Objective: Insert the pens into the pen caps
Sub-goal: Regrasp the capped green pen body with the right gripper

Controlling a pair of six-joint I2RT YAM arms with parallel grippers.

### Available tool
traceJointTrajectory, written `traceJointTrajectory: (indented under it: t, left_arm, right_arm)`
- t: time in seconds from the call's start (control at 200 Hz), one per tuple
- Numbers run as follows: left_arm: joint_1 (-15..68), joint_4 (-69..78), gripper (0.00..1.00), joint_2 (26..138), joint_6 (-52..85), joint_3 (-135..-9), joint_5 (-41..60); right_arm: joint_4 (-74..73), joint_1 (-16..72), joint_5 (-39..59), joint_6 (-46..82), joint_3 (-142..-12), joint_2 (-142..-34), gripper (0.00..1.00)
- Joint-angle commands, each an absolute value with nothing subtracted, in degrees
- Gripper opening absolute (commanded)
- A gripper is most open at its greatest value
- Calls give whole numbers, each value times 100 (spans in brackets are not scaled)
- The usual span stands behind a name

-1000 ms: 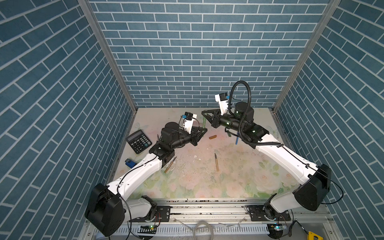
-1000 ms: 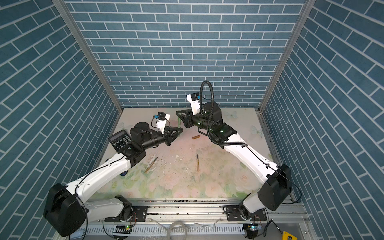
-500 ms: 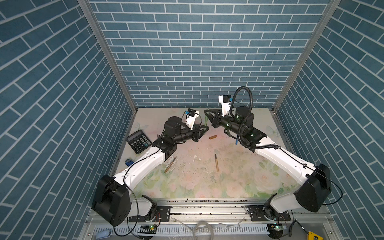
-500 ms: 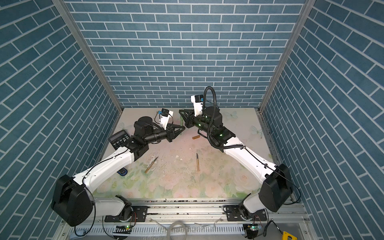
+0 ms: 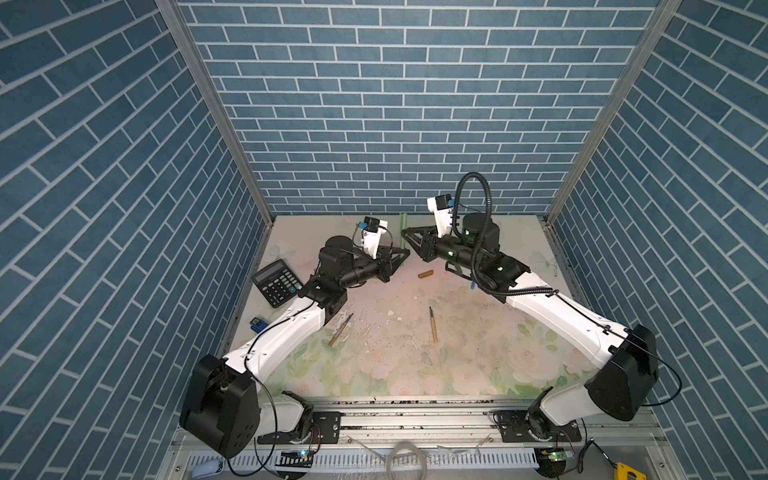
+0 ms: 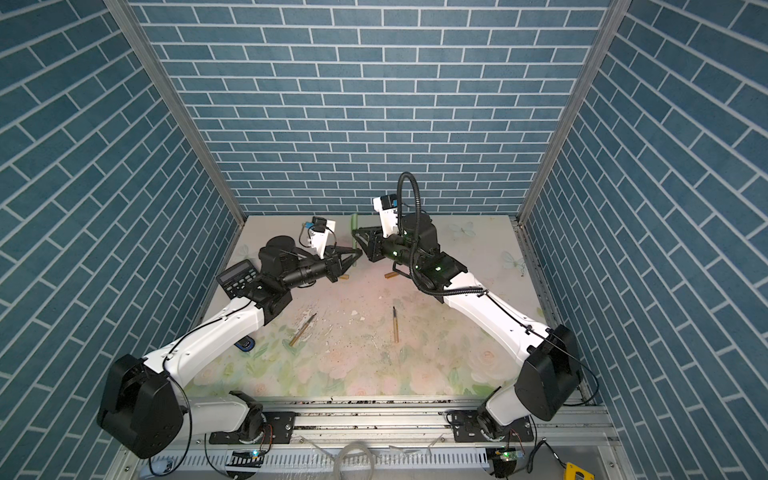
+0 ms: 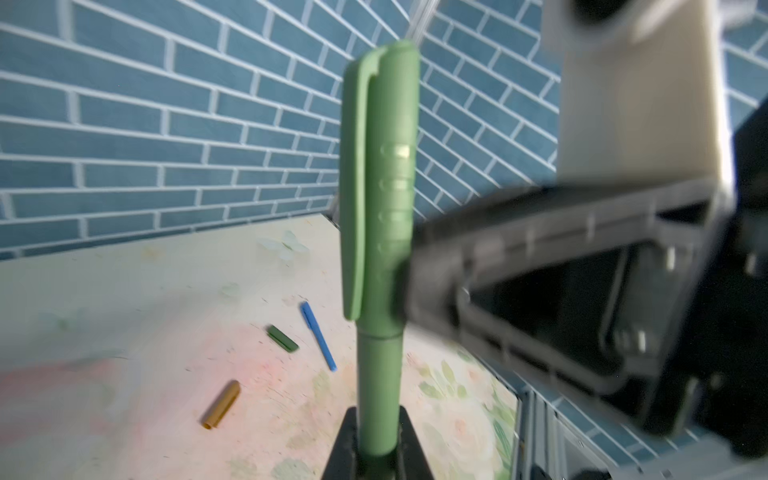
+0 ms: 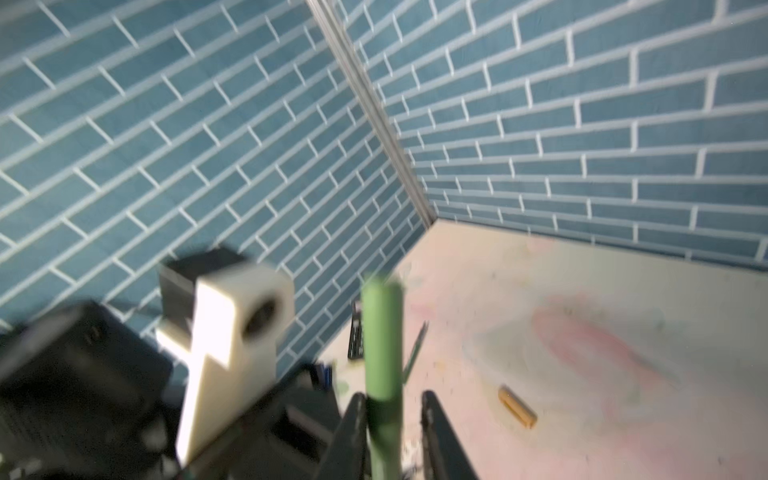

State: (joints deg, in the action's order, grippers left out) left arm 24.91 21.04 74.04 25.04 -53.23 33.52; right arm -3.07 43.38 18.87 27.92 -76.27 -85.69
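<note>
The green pen (image 7: 379,374) stands upright with its green cap (image 7: 376,187) seated on top (clip and all). It is held off the worktop (image 5: 374,365), well to the right of the calculator (image 5: 277,282) in both top views. The left gripper (image 7: 376,419) fingers clamp its barrel. The right gripper (image 8: 392,401) fingers stand parted around the cap, with a gap showing on one side.
</note>
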Motion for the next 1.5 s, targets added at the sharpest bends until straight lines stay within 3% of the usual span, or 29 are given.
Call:
traceJointTrajectory:
  t: [0.0,0.1,0.315,0.61,0.78,0.91,1.1,1.21,1.445,1.49]
  left_arm:
    - [2278,2995,0,7148,2650,-5011,2899]
    - [2270,3034,0,7180,2645,-4940,2958]
    - [2281,3036,0,7041,2685,-4905,3042]
    - [2277,3156,0,7082,2809,-4869,3155]
    - [2280,3157,0,7066,2805,-4861,3164]
    - [2281,3187,0,7078,2842,-4874,3206]
    - [2301,3225,0,7099,2876,-4875,3278]
    - [2307,3224,0,7092,2867,-4869,3287]
    - [2308,3235,0,7147,2929,-4891,3375]
    - [2303,3226,9,7149,2949,-4887,3358]
  right_arm:
    - [834,4438,2066,2549,-7986,-8627,37]
    - [1017,4429,1950,2355,-8431,-8596,47]
    - [1335,4436,1863,2123,-8914,-8685,47]
    - [1508,4476,2321,2075,-9862,-9473,40]
    - [1372,4502,2407,2197,-9892,-9716,36]
    - [1360,4526,2430,2222,-9910,-9799,28]
    - [1373,4552,2423,2182,-9970,-9895,25]
    - [1364,4561,2435,2150,-9984,-9914,15]
    - [1274,4579,2408,2092,-9941,-9884,9]
    - [1212,4583,2409,2122,-9901,-9851,8]
